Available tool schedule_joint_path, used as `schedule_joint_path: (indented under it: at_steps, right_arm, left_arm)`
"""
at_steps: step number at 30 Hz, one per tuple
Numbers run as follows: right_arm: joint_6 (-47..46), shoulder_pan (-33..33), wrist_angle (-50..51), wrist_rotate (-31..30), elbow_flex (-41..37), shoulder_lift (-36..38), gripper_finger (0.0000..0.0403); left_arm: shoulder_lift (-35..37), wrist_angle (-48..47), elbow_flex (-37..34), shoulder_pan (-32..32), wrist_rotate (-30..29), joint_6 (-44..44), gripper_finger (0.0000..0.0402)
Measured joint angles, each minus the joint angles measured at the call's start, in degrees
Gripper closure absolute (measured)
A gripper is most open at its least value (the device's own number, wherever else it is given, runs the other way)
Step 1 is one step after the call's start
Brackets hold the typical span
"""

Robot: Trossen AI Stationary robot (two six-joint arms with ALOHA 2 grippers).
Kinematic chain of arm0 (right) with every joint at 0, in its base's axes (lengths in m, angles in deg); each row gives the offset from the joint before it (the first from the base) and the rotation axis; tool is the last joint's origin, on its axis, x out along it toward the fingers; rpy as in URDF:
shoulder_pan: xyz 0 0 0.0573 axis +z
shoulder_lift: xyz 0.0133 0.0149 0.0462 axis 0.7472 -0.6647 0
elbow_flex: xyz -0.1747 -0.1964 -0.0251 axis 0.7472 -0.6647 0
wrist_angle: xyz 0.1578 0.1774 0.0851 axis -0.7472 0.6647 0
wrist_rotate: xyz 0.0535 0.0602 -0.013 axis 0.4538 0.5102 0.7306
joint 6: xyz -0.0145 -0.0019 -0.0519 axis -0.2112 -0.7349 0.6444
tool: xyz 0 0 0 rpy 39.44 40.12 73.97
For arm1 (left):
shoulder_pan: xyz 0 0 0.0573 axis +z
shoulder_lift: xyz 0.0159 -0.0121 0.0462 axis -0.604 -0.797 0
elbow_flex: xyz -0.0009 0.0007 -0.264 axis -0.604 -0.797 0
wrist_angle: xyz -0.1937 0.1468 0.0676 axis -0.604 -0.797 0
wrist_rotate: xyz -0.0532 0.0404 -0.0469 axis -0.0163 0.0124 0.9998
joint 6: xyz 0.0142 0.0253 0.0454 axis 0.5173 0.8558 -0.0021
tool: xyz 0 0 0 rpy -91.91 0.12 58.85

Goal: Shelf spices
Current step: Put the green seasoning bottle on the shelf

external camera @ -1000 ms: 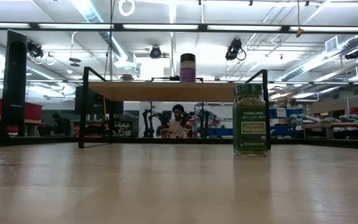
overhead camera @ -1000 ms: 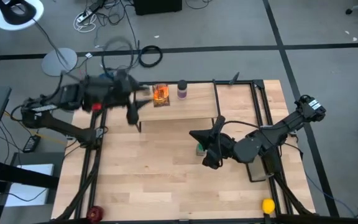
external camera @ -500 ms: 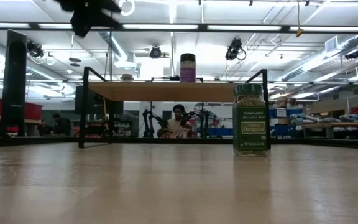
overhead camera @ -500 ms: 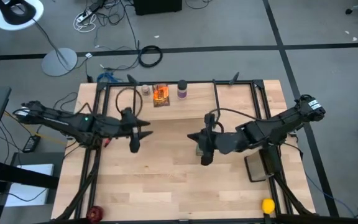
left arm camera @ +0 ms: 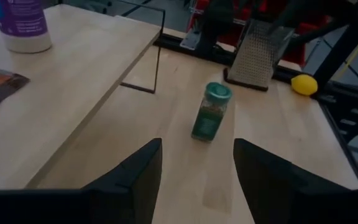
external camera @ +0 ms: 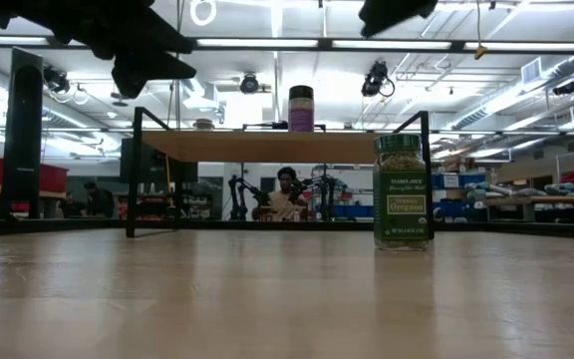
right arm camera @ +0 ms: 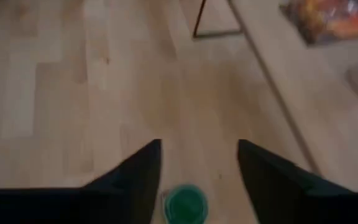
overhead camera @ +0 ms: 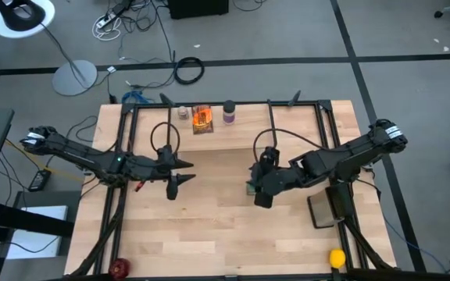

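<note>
The green-lidded jar (left arm camera: 211, 112) stands upright on the tabletop (overhead camera: 209, 226), long axis vertical, in front of the shelf (overhead camera: 233, 134) and just beside the right gripper (overhead camera: 261, 187). That gripper hangs over the jar with its fingers spread and nothing between them. The left gripper (overhead camera: 180, 173) waits nearby, likewise spread and empty. The jar looks rigid, light and smooth-sided, probably glass, so a grip across the body just below the lid seems safest. A packet (overhead camera: 202, 119) and a purple-labelled jar (overhead camera: 230, 112) already sit on the shelf.
</note>
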Motion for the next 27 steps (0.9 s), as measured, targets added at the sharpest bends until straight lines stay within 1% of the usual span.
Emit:
schedule_joint_path:
  at_steps: [3, 5, 7, 9, 11, 16, 18, 27]
  right_arm:
    - [-2.11, -0.29, 1.24, 3.54, 0.07, -2.31, 0.0134]
    - [-2.79, -0.74, 2.93, 6.63, 0.04, -4.71, 0.0099]
    - [-3.04, -1.18, 4.13, 8.66, 0.04, -6.96, 0.0074]
    - [-3.11, -1.65, 6.42, 8.74, 0.04, -8.8, 0.0061]
    - [-3.58, -2.47, 8.43, 8.46, 0.0, -10.17, 0.0057]
    - [-4.65, -4.72, 11.42, 11.73, 0.04, -11.25, 0.0063]
    - [-4.44, -5.69, 12.54, 12.0, -0.04, -11.67, 0.0067]
    - [-1.23, -9.55, 10.99, 20.38, 0.0, -13.13, 0.008]
  left_arm:
    - [0.02, -0.45, -0.06, 0.0, 0.25, 0.17, 0.02]
    - [0.02, -0.4, -0.06, 0.0, 0.51, 0.69, 0.02]
    - [0.02, -0.44, -0.06, 0.0, 0.55, 1.25, 0.02]
    - [0.02, -0.42, -0.06, 0.0, 0.57, 1.32, 0.02]
    - [0.01, -0.42, -0.06, 0.0, 1.03, 1.35, 0.02]
    - [0.02, -0.43, -0.06, 0.0, 1.03, 1.37, 0.02]
    - [0.02, -0.42, -0.06, 0.0, 1.01, 1.37, 0.02]
    - [0.02, -1.38, -0.04, 0.0, 1.01, 1.36, 0.02]
